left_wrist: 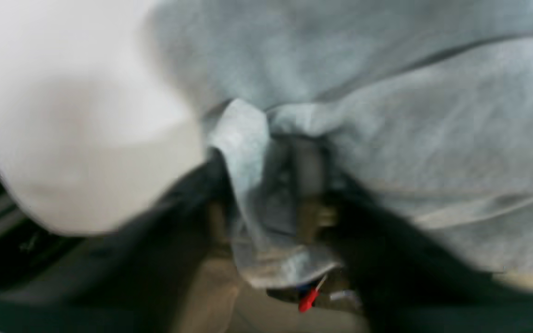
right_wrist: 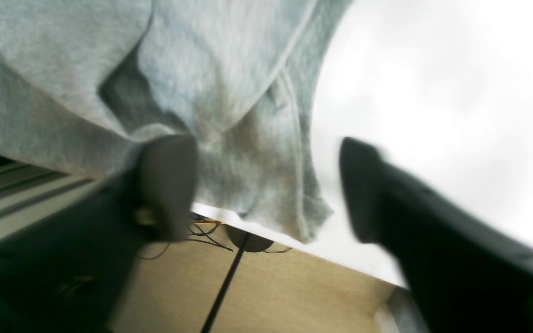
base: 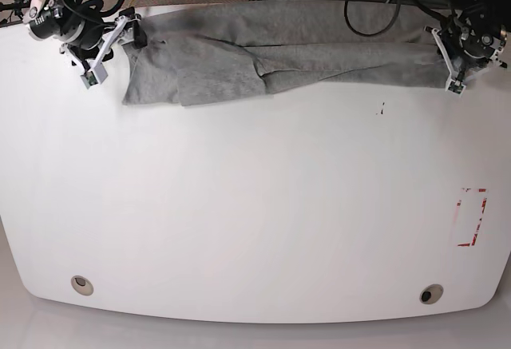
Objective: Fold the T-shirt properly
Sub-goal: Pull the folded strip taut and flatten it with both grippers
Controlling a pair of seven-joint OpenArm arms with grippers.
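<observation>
T-shirt [base: 263,57] lies bunched along the table's [base: 255,205] far edge, its long axis running arm to arm. Our left gripper [left_wrist: 289,194] has cloth bunched between its jaws at one end. Our right gripper [right_wrist: 266,189] stands with jaws wide apart at the other end, cloth between them, ungripped.

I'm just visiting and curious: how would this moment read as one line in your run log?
T-shirt: stretched along table far edge, unfolded | left gripper: cloth bunched between jaws | right gripper: open at shirt edge, holding nothing
</observation>
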